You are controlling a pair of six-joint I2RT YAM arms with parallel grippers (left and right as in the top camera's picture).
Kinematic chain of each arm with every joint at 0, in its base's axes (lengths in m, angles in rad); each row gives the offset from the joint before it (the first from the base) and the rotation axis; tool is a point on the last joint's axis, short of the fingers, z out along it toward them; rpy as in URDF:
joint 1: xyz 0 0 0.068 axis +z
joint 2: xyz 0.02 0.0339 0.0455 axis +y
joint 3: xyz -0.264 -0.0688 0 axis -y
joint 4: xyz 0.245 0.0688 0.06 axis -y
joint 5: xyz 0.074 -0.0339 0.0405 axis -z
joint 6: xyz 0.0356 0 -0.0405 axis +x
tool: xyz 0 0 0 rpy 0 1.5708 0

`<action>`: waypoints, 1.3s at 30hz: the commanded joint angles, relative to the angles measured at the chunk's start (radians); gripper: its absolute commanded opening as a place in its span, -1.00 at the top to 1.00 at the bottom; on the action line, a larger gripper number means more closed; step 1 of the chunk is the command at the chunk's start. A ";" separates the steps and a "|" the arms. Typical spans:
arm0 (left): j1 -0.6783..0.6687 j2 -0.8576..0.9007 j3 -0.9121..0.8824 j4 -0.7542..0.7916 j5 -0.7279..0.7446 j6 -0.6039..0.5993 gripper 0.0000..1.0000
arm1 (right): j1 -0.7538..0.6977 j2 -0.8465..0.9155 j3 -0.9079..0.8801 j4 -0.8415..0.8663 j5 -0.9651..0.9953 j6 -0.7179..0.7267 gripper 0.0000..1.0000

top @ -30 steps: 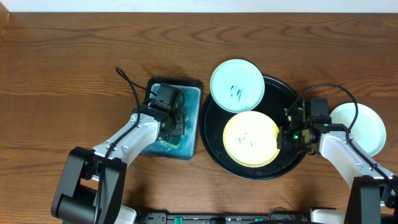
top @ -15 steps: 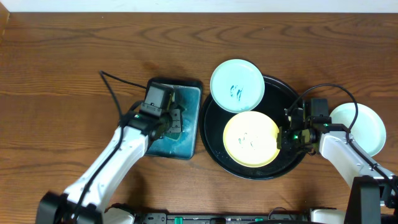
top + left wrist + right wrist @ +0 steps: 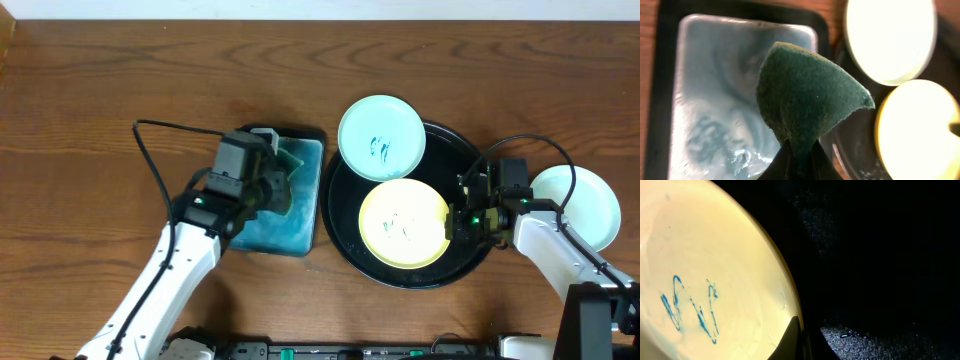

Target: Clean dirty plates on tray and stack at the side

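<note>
- Widest of all, the brown wood-grain bench (image 3: 110, 90) carries everything.
- On its right half sits the round black tray (image 3: 343, 240), holding two plates; droplets glisten on its bare black floor in the right wrist view.
- Just left of the tray, nearly touching its rim, there's the rectangular black-rimmed basin (image 3: 302, 243), filled with bluish, cloudy, swirling water.
- Yellow plate (image 3: 400, 222) lies flat in the tray's middle, and teal scribbles (image 3: 690, 310) show on its face.
- A mint-white plate (image 3: 381, 137) is perched on the tray's upper-left rim, overhanging onto the bench, with a teal mark at its centre.
- A second mint-white plate (image 3: 592, 205) rests on the bench off the tray's right side, partly hidden under the right arm; no marks show on it.
- Right hand (image 3: 463, 222) is down inside the tray at the yellow plate's right edge, closed, its tip against the rim; whether it pinches the rim, I cannot tell.
- Left hand (image 3: 272, 185) hangs over the basin, clamped tight on a dark green sponge (image 3: 805, 100).
- The sponge fans out above the water, well short of both tray plates, with the basin's right wall and the tray rim between.
</note>
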 commanded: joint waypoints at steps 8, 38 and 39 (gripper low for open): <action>0.267 -0.006 -0.005 0.028 0.519 0.135 0.85 | 0.011 0.003 -0.018 -0.008 0.014 0.007 0.97; 0.429 0.115 -0.031 0.125 0.868 0.164 0.85 | 0.011 0.003 -0.018 -0.005 0.014 0.007 0.97; 0.429 0.115 -0.031 0.125 0.868 0.164 0.85 | 0.011 0.003 -0.018 -0.005 0.014 0.007 0.98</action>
